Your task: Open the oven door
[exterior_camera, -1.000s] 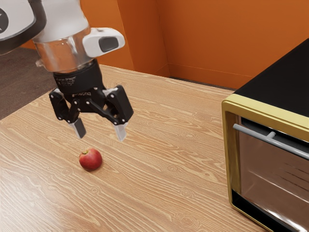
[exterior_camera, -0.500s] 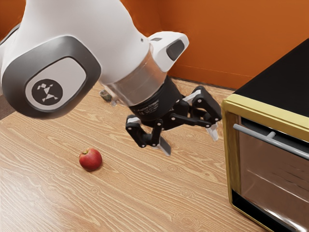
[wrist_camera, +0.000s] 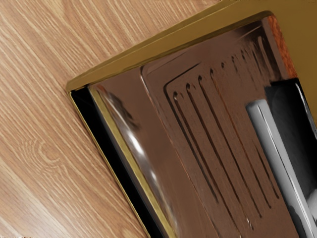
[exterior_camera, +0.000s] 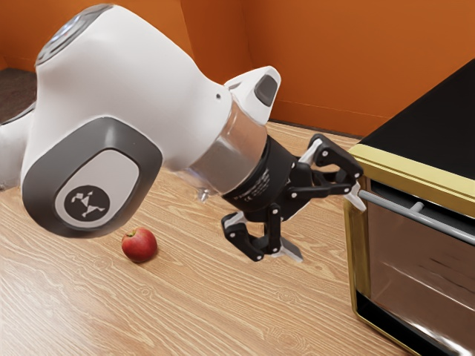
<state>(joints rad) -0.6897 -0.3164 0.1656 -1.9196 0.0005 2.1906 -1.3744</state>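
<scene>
Exterior view: my gripper (exterior_camera: 325,225) spread wide, one finger perhaps touching the handle (exterior_camera: 390,205); red apple (exterior_camera: 139,245) apart. Wrist view: dark lines across shut door (wrist_camera: 168,139).

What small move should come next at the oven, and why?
Probably ease the open gripper toward the exterior view's right before closing: its upper finger appears near one end of the handle, its lower finger shows against the table, so the handle doesn't look bracketed.

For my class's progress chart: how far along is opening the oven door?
Done: the gripper is by the handle, one fingertip near its end.
In hand: lining up, seemingly, fingers apart.
Left: likely gripping the handle and pulling the door, which is shut.
</scene>
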